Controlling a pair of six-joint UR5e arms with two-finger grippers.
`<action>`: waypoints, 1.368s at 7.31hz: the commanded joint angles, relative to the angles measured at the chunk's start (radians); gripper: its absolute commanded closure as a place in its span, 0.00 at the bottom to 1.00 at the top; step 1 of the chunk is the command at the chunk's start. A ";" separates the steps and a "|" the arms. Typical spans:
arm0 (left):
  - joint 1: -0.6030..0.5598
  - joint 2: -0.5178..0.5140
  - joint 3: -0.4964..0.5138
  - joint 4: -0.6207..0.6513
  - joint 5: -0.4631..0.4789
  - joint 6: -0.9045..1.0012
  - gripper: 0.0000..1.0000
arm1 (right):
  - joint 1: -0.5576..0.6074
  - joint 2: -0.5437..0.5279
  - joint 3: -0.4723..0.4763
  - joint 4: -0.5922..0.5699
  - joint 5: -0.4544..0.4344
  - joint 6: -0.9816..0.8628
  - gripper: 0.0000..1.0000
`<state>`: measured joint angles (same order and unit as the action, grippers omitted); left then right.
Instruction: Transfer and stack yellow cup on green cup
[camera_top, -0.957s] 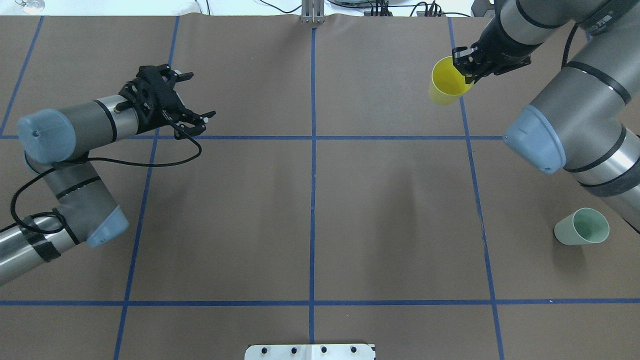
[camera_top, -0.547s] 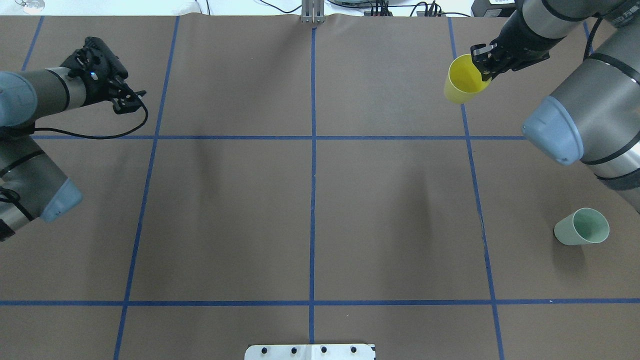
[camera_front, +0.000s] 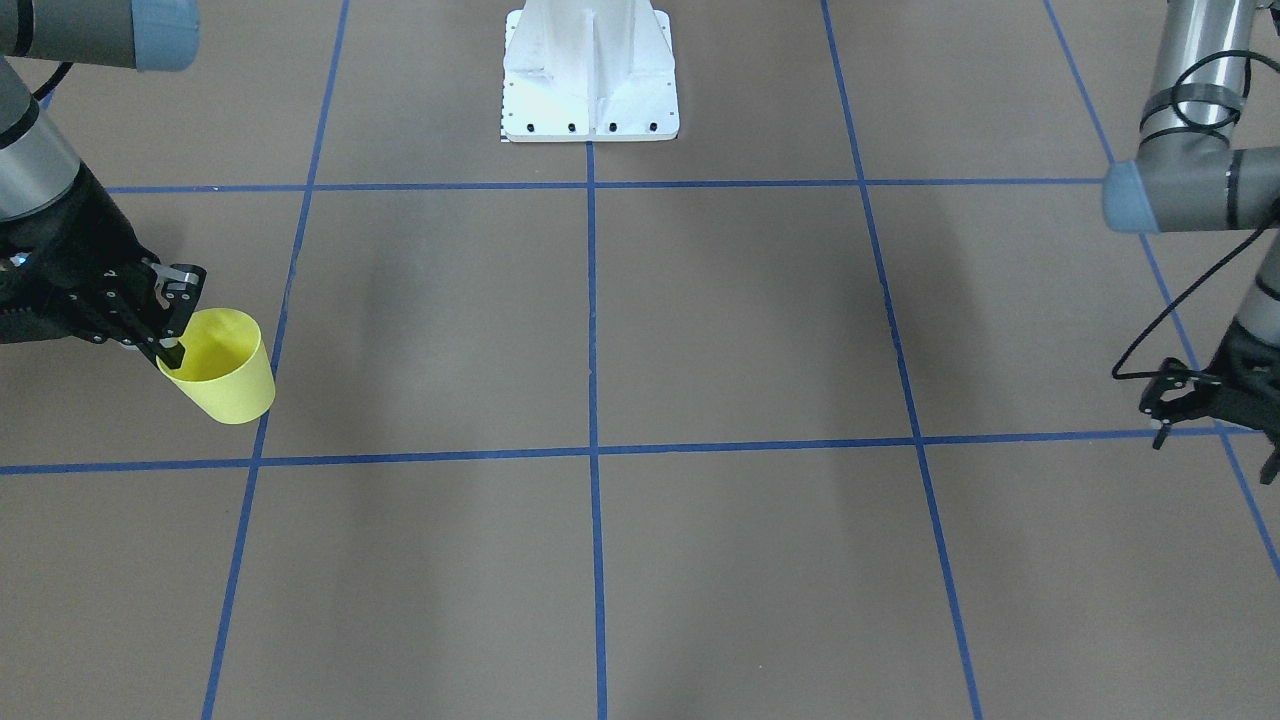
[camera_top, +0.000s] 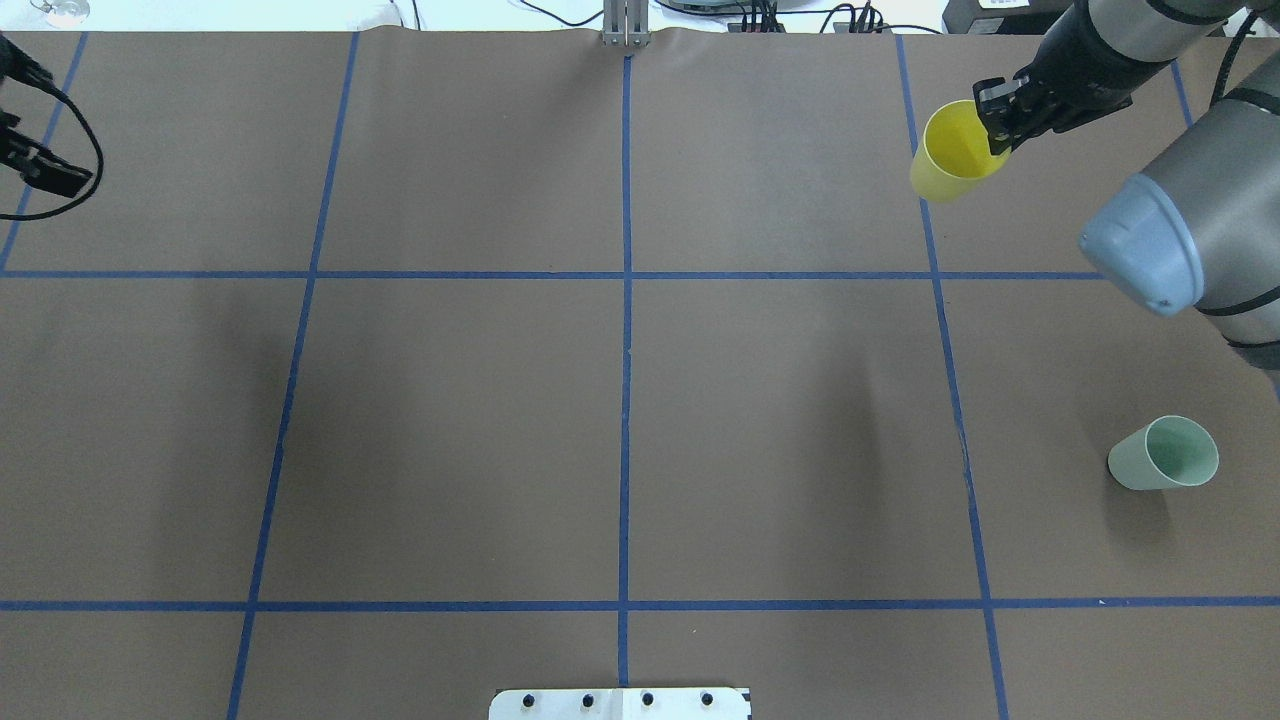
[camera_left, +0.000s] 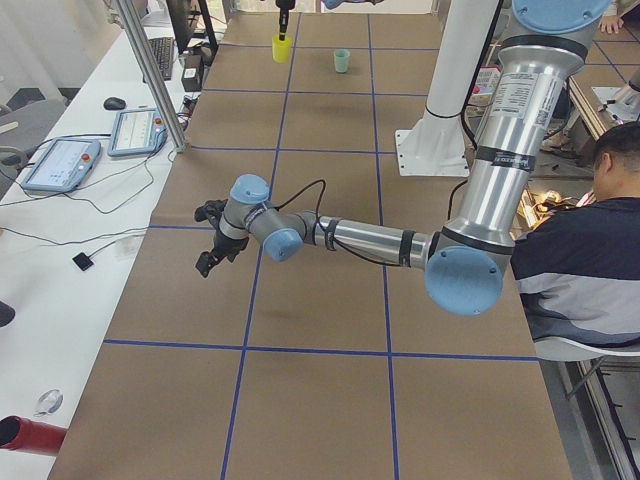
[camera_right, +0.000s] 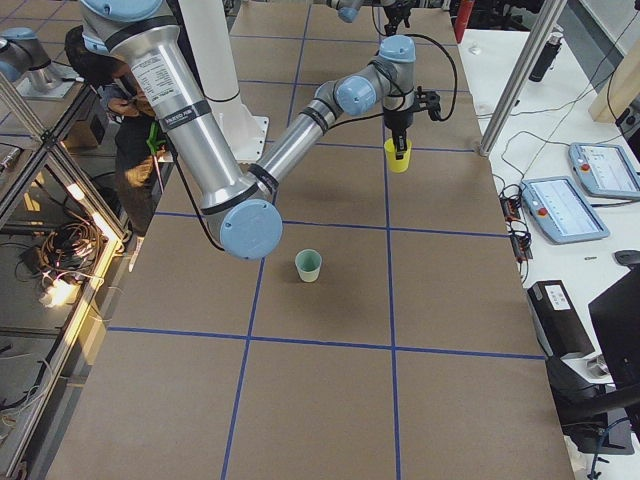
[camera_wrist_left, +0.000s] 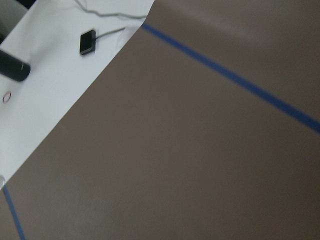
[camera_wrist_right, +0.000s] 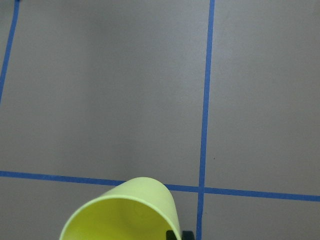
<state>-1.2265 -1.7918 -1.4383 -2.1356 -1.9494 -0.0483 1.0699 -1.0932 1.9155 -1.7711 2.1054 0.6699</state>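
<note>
Yellow cup (camera_top: 955, 150) hangs in the right tool (camera_top: 995, 125), pinched by one side of its rim, one finger inside and one outside. It is tilted and, by our read, clear of the table (camera_top: 620, 420), out at the far right by a blue tape line (camera_top: 930, 230). Green cup (camera_top: 1165, 453) stands upright on the table, well apart, on the near right.

Risks we see:
- Single-wall rim pinch. A fast swing toward the green cup could make the yellow cup pivot or slip out.
- Tilt. If we come down without levelling, the yellow base catches the green rim and tips it; it looks light and nothing holds it.
- Same-size tapered cups only nest when lined up. An off-centre descent wedges or shoves the green cup.
- Right arm's elbow (camera_top: 1150, 250) hangs on the green cup's side of the table. Folding the arm back in may sweep it.

Pose: right arm is stretched far out, wrist bent, tool pointing down. Left arm reaches out to the table's left edge, with the left tool (camera_front: 1170, 400) well above the table; its fingers look parted with nothing between them, though it is small in view.
</note>
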 joint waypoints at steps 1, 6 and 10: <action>-0.137 0.008 -0.001 0.238 -0.057 0.001 0.00 | 0.028 -0.052 0.040 -0.001 0.042 -0.042 1.00; -0.214 0.072 -0.010 0.434 -0.276 0.030 0.00 | 0.084 -0.227 0.155 0.004 0.093 -0.171 1.00; -0.251 0.123 -0.014 0.430 -0.330 0.019 0.00 | 0.087 -0.482 0.312 0.007 0.137 -0.161 1.00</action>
<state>-1.4720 -1.6796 -1.4505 -1.7029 -2.2735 -0.0286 1.1562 -1.4902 2.1890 -1.7655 2.2400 0.5070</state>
